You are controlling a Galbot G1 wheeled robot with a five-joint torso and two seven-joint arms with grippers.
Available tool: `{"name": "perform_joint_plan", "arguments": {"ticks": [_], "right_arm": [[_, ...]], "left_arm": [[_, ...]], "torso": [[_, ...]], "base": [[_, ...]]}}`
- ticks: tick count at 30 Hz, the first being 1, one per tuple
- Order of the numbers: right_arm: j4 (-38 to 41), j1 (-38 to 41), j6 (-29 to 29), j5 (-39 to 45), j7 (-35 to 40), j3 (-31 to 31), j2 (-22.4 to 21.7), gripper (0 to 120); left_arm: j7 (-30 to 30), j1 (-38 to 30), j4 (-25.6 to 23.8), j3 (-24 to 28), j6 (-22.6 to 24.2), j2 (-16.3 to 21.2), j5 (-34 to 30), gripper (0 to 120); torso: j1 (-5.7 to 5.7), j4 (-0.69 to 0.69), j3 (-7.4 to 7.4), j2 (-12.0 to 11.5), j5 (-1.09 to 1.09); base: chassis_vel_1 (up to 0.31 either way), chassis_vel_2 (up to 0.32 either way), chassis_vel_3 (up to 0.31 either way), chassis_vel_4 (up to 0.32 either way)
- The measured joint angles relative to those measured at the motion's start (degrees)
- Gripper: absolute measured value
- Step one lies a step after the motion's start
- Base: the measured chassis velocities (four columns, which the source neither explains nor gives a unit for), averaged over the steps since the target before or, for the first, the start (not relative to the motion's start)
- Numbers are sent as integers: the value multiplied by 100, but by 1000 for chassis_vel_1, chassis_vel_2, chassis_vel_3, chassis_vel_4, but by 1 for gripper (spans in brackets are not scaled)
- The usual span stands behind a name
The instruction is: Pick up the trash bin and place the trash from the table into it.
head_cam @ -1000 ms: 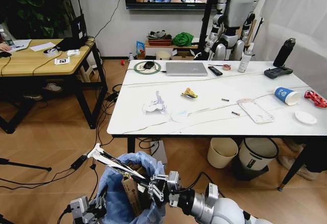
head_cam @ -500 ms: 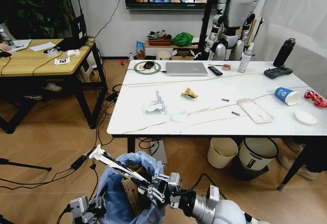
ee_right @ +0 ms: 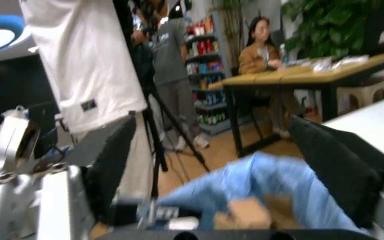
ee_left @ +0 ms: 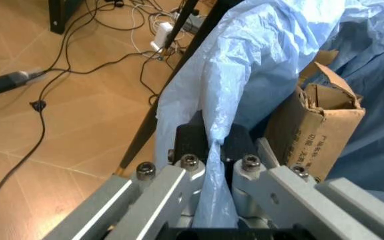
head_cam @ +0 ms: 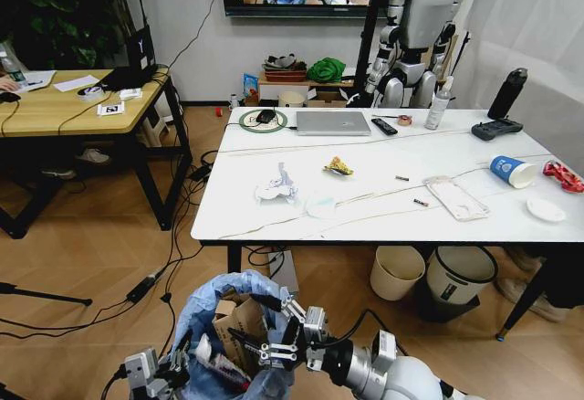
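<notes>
Jaws of left gripper [ee_left: 212, 165] pinch trash bin [head_cam: 224, 331] bag; right gripper [head_cam: 274, 331] jaws apart above bin.

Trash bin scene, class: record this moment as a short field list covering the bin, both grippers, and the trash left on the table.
trash bin: low in front of the robot, blue liner, cardboard piece inside
left gripper: jaws shut on the bin's liner
right gripper: over the bin's mouth, jaws open, holding nothing
table: still carries crumpled white paper, yellow wrapper, blue paper cup, red wrapper, clear tray
</notes>
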Motion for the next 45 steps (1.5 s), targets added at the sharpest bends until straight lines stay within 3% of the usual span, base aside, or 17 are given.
{"name": "perform_joint_plan", "arguments": {"ticks": [3,11,15,22,32,41,45], "right_arm": [[158,103,-21,217,138,348,60,98],[299,411,-439,644,786,1162,149,100],[144,649,-1144,709,1659,1592,215,100],[-500,1133,-2294,709,2826,1703,401,100],[-1867,1701,-2695,616,2992,1515,798,100],[-2028,1893,-2643,665,2867,1483,897,100],[-2234,1919,-2480,321,2615,1400,816,100]], "left_arm": [[0,-7,37,20,-2,-2,30,0],[5,-37,55,43,-13,15,105,0],[17,-47,56,69,-22,16,182,0],[37,-44,55,82,-52,18,258,0],[67,-21,41,58,-96,18,272,0],[71,-16,37,46,-100,55,241,0],[69,-17,7,18,-99,73,190,0]], "torso": [[0,0,0,0,0],[0,0,0,0,0],[0,0,0,0,0],[0,0,0,0,0],[1,1,1,-2,2],[0,1,0,-2,-1],[0,0,0,-2,0]], "base": [[0,0,0,0],[0,0,0,0],[0,0,0,0],[0,0,0,0],[0,0,0,0],[0,0,0,0],[0,0,0,0]]}}
